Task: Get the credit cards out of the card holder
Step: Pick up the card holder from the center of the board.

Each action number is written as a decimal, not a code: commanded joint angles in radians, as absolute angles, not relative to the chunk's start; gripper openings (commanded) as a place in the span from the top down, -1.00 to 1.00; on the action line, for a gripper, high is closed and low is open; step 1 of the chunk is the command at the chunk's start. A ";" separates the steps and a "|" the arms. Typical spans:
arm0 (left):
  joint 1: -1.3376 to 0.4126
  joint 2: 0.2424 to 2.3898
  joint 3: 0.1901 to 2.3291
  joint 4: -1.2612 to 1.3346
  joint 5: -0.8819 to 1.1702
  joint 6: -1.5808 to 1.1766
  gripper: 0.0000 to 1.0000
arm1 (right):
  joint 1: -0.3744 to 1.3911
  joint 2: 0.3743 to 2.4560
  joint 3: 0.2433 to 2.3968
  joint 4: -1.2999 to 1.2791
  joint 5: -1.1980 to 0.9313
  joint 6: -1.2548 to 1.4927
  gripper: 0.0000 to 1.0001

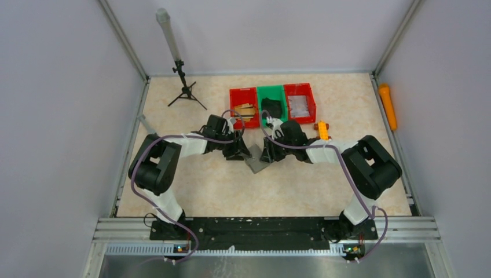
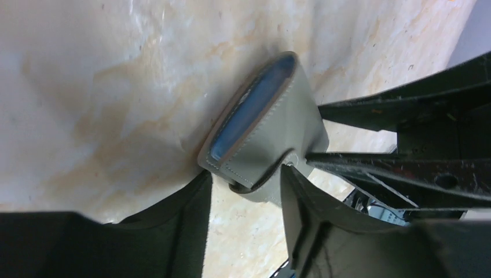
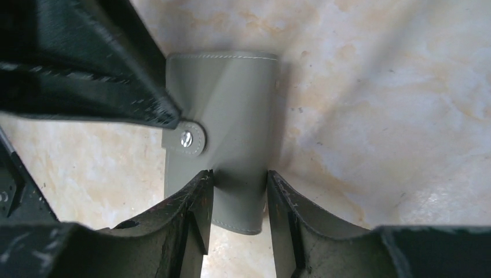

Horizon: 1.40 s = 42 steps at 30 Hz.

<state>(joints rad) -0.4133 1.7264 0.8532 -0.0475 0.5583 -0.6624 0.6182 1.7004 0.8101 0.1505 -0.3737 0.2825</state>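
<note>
Right wrist: card holder (image 3: 231, 98) lies on marbled beige desk (image 3: 376, 87); matte grey, stitched edges, rounded tab with metal snap (image 3: 186, 138).
Left wrist: shiny blue lining (image 2: 255, 107) shows at its open edge.
Right pincer (image 3: 240, 176): straddles holder's lower edge; grip cannot be told.
Left pincer (image 2: 246, 176): released, flanking the tab corner, gap beside 1 finger.

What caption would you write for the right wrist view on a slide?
Right hand straddling the grey holder on the table.
</note>
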 commanded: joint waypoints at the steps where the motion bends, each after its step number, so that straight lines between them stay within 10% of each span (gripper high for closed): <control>1: -0.417 1.793 0.938 -0.059 0.571 -0.652 0.06 | 0.611 1.705 0.842 0.177 -0.464 0.292 0.26; 7: -0.417 1.816 0.992 -0.039 0.555 -0.638 0.19 | 0.611 1.702 0.831 0.205 -0.490 0.308 0.34; 18: -0.419 1.804 0.940 0.093 0.626 -0.614 1.00 | 0.567 1.631 0.749 0.282 -0.308 0.363 -0.24; 26: -0.422 1.726 0.875 0.198 0.649 -0.626 1.00 | 0.476 1.605 0.670 0.405 -0.396 0.462 -0.61; 42: -0.419 1.588 0.725 0.503 0.745 -0.726 1.00 | 0.445 1.635 0.598 0.668 -0.580 0.599 -0.72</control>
<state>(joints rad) -0.4152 1.6859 0.7536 0.3485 0.7059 -0.6983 0.4675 1.6535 0.6331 0.5102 -0.5056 0.5419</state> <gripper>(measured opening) 0.020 0.838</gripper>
